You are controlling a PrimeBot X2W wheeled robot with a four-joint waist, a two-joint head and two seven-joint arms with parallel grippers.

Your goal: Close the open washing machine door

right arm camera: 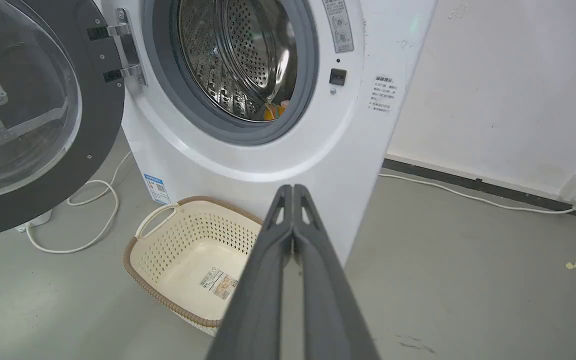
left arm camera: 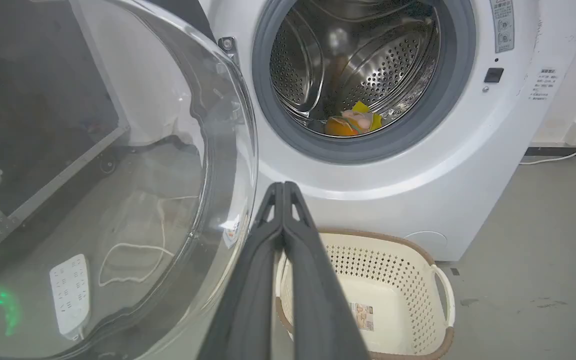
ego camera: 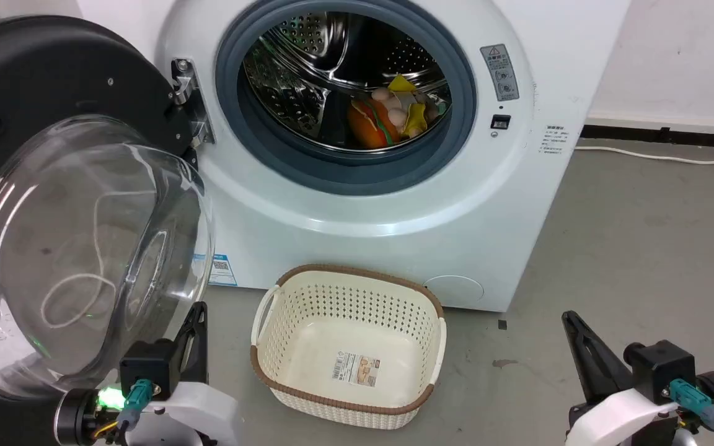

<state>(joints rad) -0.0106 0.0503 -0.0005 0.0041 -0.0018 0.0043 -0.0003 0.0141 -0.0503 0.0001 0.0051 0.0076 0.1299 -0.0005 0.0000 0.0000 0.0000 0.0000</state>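
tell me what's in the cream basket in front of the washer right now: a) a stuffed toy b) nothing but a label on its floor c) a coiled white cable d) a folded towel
b: the basket has a bare floor with only a printed label stuck on it, while the colourful toys lie inside the drum of the washing machine.
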